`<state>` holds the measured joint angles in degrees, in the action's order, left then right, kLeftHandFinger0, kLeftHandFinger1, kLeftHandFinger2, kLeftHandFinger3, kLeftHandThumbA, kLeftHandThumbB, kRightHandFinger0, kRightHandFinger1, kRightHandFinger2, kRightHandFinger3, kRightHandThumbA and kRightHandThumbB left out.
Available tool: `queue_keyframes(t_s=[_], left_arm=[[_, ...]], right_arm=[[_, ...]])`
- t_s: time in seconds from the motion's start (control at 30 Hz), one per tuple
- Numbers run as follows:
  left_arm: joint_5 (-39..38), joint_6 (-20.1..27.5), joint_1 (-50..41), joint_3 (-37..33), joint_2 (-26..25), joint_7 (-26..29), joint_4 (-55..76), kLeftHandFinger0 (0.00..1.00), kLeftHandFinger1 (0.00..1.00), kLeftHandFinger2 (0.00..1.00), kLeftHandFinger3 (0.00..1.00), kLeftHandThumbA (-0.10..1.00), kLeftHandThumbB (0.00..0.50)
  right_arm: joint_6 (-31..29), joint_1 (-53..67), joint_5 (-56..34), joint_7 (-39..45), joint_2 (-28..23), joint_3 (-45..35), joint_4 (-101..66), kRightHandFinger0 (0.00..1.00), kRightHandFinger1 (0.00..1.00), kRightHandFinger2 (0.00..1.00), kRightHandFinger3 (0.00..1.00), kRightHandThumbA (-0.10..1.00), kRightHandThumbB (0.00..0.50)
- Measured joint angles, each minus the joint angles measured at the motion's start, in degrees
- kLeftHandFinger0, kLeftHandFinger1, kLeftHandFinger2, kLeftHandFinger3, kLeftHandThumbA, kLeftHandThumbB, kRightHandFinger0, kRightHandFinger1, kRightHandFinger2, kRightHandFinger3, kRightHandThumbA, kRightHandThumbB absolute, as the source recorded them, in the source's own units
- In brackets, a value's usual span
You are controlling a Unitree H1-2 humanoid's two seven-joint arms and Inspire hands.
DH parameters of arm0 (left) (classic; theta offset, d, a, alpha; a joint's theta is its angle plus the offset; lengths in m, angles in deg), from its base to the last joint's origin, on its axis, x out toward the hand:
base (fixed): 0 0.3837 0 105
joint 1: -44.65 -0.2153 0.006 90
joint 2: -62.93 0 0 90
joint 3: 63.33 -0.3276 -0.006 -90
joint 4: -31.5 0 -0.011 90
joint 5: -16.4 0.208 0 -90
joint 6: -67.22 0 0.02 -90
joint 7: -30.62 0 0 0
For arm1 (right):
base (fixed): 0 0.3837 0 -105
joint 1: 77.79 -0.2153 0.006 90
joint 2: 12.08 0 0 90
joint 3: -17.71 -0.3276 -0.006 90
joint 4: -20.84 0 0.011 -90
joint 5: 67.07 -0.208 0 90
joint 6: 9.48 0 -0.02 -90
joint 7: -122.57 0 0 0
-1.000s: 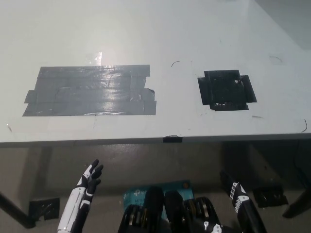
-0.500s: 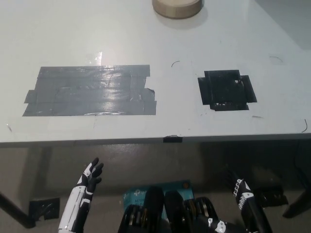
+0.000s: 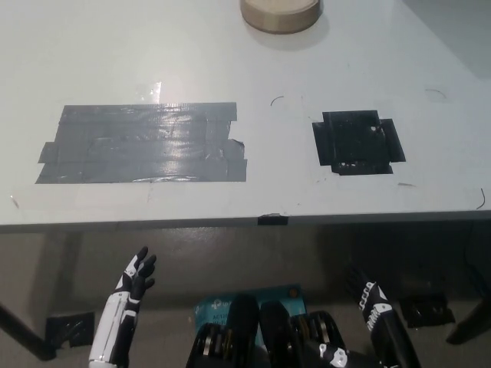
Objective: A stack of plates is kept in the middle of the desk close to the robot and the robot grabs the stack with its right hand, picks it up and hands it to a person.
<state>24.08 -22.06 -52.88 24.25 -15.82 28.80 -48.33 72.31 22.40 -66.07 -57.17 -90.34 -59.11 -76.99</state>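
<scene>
Stack of plates (image 3: 280, 13) cut off by top edge; hands below desk (image 3: 230, 61).

**Both hands low, holding nothing**

The white left hand (image 3: 135, 274) is raised at the lower left, fingers spread and pointing up. The black right hand (image 3: 367, 293) sits at the lower right, fingers apart, forearm angling down.

My view is unevenly lit from overhead. The white desk (image 3: 230, 69) reads pale and slightly washed out. Glare streaks cross the grey tape patch (image 3: 146, 143), strongest near its top middle. The black tape patch (image 3: 357, 142) shows almost no detail. Below the desk edge the floor is dim and soft, possibly slightly out of focus. The picture is grainy overall.
</scene>
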Motion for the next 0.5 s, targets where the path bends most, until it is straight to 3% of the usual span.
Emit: queue_keyframes(t_s=[0.23, 0.5], left_arm=[[-0.01, 0.43, -0.14, -0.02, -0.05, 0.00, -0.56, 1.00, 1.00, 1.00, 1.00, 1.00, 0.001], [0.21, 0.98, -1.02, -0.46, -0.26, -0.09, -0.71, 1.00, 1.00, 1.00, 1.00, 1.00, 0.000]], right_arm=[[-0.14, -0.08, 0.03, 0.71, -0.54, -0.18, 1.35, 1.00, 1.00, 1.00, 1.00, 1.00, 0.228], [-0.23, 0.03, 0.38, 1.37, -0.77, -0.06, 2.02, 1.00, 1.00, 1.00, 1.00, 1.00, 0.260]])
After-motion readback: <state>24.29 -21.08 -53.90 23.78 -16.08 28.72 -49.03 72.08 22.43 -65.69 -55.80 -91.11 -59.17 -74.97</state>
